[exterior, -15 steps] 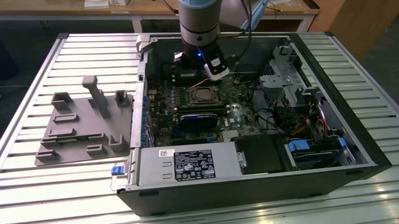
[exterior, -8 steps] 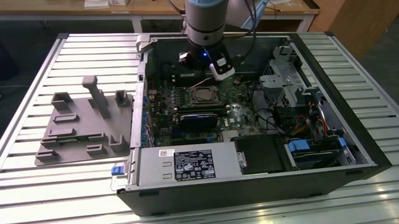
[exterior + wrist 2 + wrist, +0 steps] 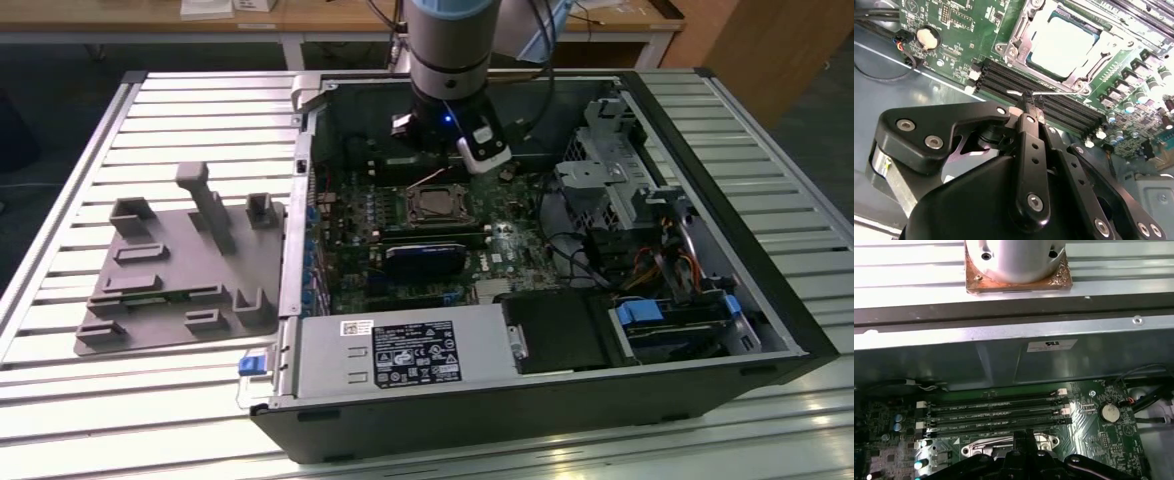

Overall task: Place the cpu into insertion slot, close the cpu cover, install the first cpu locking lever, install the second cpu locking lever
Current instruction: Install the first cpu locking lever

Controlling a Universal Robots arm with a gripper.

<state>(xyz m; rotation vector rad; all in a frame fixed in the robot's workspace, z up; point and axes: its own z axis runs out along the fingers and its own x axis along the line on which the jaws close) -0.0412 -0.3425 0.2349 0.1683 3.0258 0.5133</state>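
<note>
Seemingly the gripper (image 3: 1030,104) clenches the thin locking lever (image 3: 1054,91) beside the cpu cover (image 3: 1021,37), its tips masking the contact.

Grey cylindrical arm (image 3: 451,50), blue band (image 3: 454,8), black linkage jaws, silver screws (image 3: 1035,201)

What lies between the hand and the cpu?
In the second wrist view, a thin metal lever and the black memory slots lie between the hand and the cpu.

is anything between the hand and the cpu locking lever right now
Nothing visible does. In the second wrist view the hand has its tips right at the thin locking lever, which sticks out at an angle from a corner of the lowered cpu cover.
</note>
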